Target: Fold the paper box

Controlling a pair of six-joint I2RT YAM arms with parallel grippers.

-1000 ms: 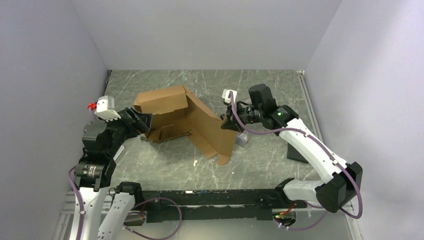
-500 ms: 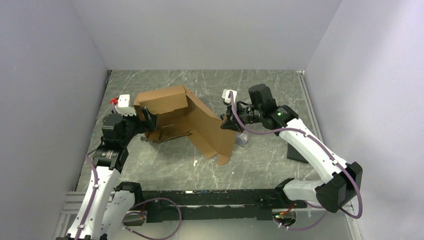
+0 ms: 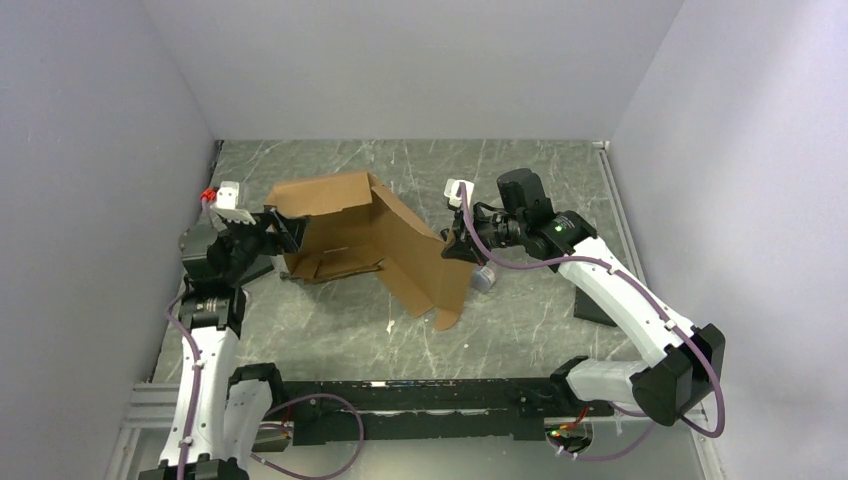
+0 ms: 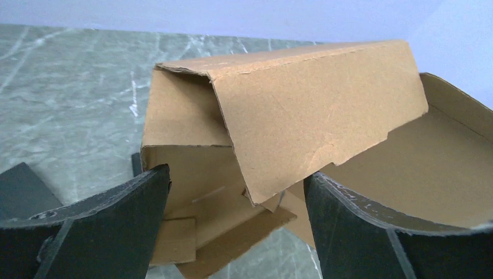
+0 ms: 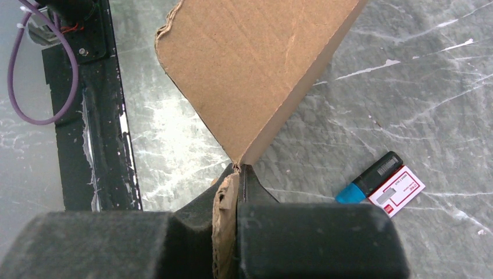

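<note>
Moved: left gripper has swung up-frame to the paper box's left end.
Box: centre-left of frame, half-raised.
Flap: left gripper's jaws spread wide around it, holding nothing.
Right wall: right gripper pinched tight on its edge.
Risk: an off-centre push may buckle the flap or break that pinch.

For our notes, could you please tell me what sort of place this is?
Probably a robot test cell: plain walls enclose a scratched grey table, two arms bolted at its edge.
</note>
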